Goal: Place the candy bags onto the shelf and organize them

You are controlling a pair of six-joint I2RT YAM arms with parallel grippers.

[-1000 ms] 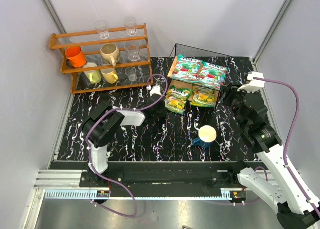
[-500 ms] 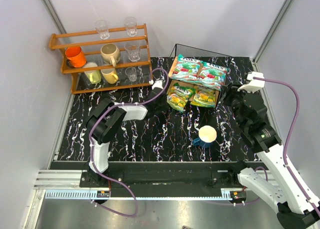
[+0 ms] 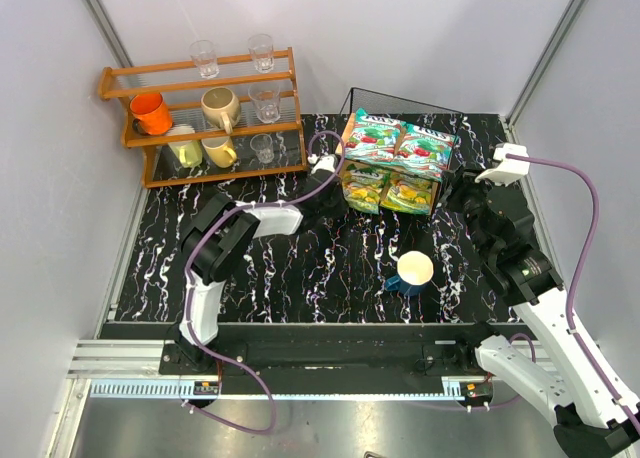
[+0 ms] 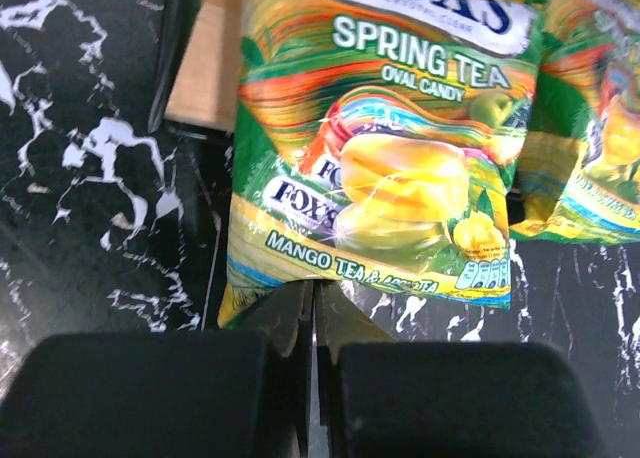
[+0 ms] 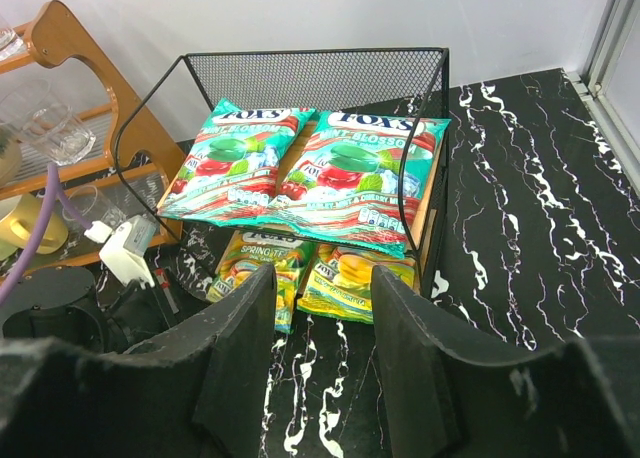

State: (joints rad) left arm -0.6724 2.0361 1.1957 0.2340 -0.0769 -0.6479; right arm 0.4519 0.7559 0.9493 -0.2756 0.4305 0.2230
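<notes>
Yellow-green bag (image 4: 375,168) label legible; L wrist view only

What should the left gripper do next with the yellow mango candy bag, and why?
Probably nudge it a little deeper into the shelf. The shut left gripper sits right at the near edge of the left yellow-green bag, and that end hangs off the lower board, over the black table.

Built of white shells and black joints on left arm (image 3: 268,221) and right arm (image 3: 545,318), strung with purple cables (image 3: 596,203), tipped with blocky matte-black left gripper (image 4: 310,313) and right gripper (image 5: 322,283).
</notes>
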